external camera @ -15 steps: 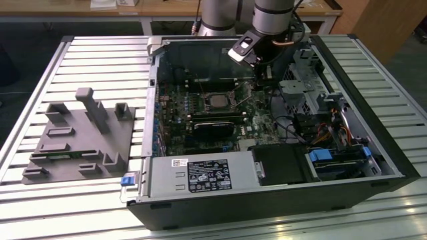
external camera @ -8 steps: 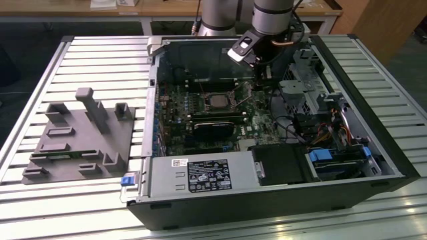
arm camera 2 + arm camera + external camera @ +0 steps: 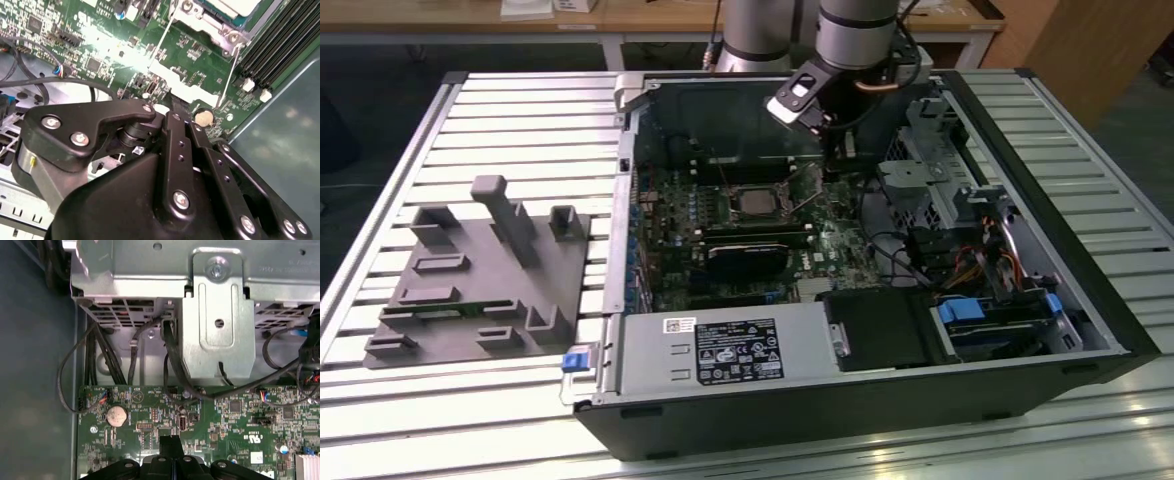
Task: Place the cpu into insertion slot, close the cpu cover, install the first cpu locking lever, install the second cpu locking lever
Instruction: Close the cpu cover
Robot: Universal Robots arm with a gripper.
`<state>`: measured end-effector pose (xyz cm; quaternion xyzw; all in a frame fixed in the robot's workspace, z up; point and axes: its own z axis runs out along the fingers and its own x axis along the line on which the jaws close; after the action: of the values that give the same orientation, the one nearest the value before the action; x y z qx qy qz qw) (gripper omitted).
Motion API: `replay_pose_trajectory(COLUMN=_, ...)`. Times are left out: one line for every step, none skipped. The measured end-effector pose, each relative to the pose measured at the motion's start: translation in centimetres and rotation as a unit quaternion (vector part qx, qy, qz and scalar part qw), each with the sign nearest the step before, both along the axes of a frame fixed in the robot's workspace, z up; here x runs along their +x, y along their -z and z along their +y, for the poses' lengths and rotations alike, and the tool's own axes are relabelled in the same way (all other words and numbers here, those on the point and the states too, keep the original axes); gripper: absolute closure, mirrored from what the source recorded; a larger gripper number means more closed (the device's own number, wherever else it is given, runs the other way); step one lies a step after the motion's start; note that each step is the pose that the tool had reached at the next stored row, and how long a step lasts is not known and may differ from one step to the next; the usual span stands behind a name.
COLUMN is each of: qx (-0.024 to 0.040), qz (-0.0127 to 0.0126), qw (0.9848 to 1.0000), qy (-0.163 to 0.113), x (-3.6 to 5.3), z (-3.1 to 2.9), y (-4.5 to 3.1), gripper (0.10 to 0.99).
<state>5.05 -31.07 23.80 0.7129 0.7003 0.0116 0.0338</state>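
Gripper (image 3: 170, 440) fingers (image 3: 165, 446) pressed together, holding nothing, low over the green motherboard (image 3: 225, 420) near the seated cpu (image 3: 754, 204).

A case (image 3: 854, 425) and a grey fixture (image 3: 480, 290) are being carried by a slatted table (image 3: 520, 110), the fixture lying at the case's nine o'clock.

Silvery cpu (image 3: 750, 203) in insertion slot (image 3: 775, 204)
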Motion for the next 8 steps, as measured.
replay_pose_trajectory(qx=0.0, qz=0.0, qw=1.0, qy=0.0, x=-0.15, z=0.0, y=0.0, gripper=0.98)
replay_pose_trajectory(qx=0.0, qz=0.0, qw=1.0, qy=0.0, x=-0.31, z=0.0, y=0.0, gripper=0.98)
replay_pose_trajectory(qx=0.0, qz=0.0, qw=1.0, qy=0.0, x=-0.46, z=0.0, y=0.0, gripper=0.98)
replay_pose_trajectory(qx=0.0, qz=0.0, qw=1.0, qy=0.0, x=-0.61, z=0.0, y=0.0, gripper=0.98)
replay_pose_trajectory(qx=0.0, qz=0.0, qw=1.0, qy=0.0, x=-0.75, z=0.0, y=0.0, gripper=0.98)
replay_pose_trajectory(qx=0.0, qz=0.0, qw=1.0, qy=0.0, x=-0.89, z=0.0, y=0.0, gripper=0.98)
replay_pose_trajectory(qx=0.0, qz=0.0, qw=1.0, qy=0.0, x=-1.02, z=0.0, y=0.0, gripper=0.98)
replay_pose_trajectory(qx=0.0, qz=0.0, qw=1.0, qy=0.0, x=-1.15, z=0.0, y=0.0, gripper=0.98)
